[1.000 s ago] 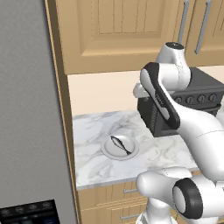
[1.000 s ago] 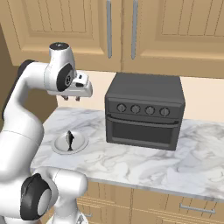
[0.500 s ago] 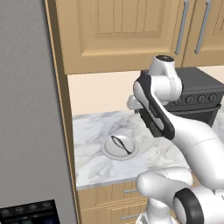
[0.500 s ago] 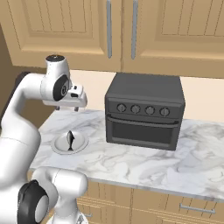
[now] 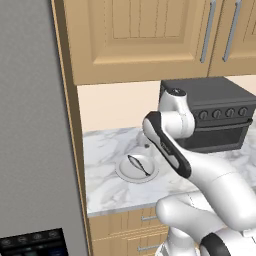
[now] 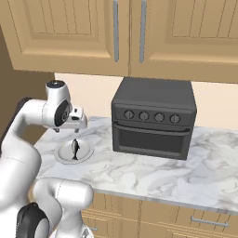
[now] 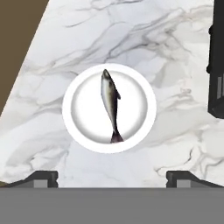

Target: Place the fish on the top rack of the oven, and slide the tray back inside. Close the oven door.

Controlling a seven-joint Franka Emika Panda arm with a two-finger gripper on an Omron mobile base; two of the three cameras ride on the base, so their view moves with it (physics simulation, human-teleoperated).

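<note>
Simulated kitchen: white marble counter (image 6: 153, 174) with grey veining, under light wooden wall cabinets (image 6: 93, 32) with silver bar handles. Tall grey panel (image 5: 35, 125) at the far left of the left base view, with a brown wooden side panel (image 5: 67, 100) between it and the counter. Wooden drawers (image 6: 186, 218) below the counter edge.

On the counter's left part, a round pale plate (image 7: 83, 127), lying flat. On the plate, the fish (image 7: 110, 105), slender, dark grey with a silvery flank, stretched across the middle of the plate, tail fin at one end and head at the other; touching only the plate. Same plate (image 5: 127, 172) and fish (image 5: 138, 164) seen in the left base view, just left of the arm; likewise plate (image 6: 62, 155) and fish (image 6: 75, 148) in the right base view.

To the right of the plate, well apart from it, a black boxy countertop oven (image 6: 153, 118) with four knobs in a row above a dark glass door, door shut.

Gripper (image 7: 111, 177) above the plate, pointing down at it, not touching fish or plate. Fingers (image 7: 41, 178) spread wide, one tip at each lower corner of the hand view, nothing between them. In the right base view, gripper (image 6: 74, 124) hanging just above the fish, below the white wrist.
</note>
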